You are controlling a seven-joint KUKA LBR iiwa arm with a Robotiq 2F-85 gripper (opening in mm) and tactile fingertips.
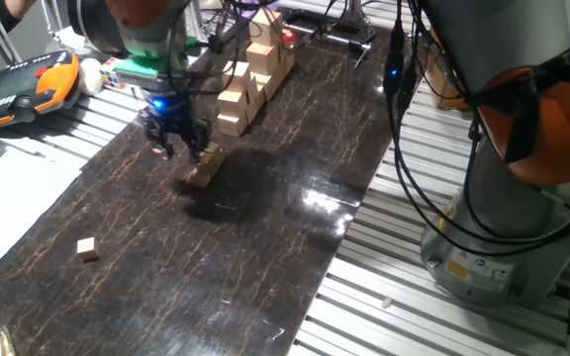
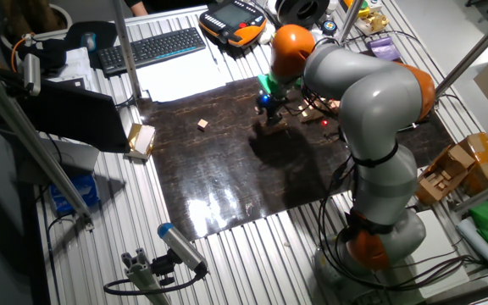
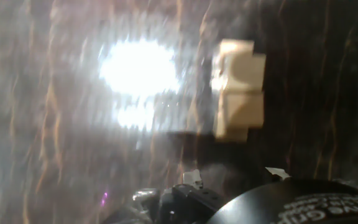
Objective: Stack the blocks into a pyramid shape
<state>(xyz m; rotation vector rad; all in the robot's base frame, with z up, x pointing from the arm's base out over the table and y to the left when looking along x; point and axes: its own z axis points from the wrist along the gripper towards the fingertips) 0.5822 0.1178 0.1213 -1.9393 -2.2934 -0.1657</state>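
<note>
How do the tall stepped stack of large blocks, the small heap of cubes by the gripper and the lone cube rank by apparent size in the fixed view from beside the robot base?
1. Stepped stack
2. Small heap
3. Lone cube, though nearest the camera

A dark marbled mat (image 1: 265,257) carries a small tan-cube heap (image 1: 205,168) and one lone cube (image 1: 88,248).

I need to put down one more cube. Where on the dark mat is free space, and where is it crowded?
Free: the wide middle of the dark mat, between the lone cube and the mat's right edge. Crowded: the far end, around the small cube heap, the end effector above it and the larger block stack.
</note>
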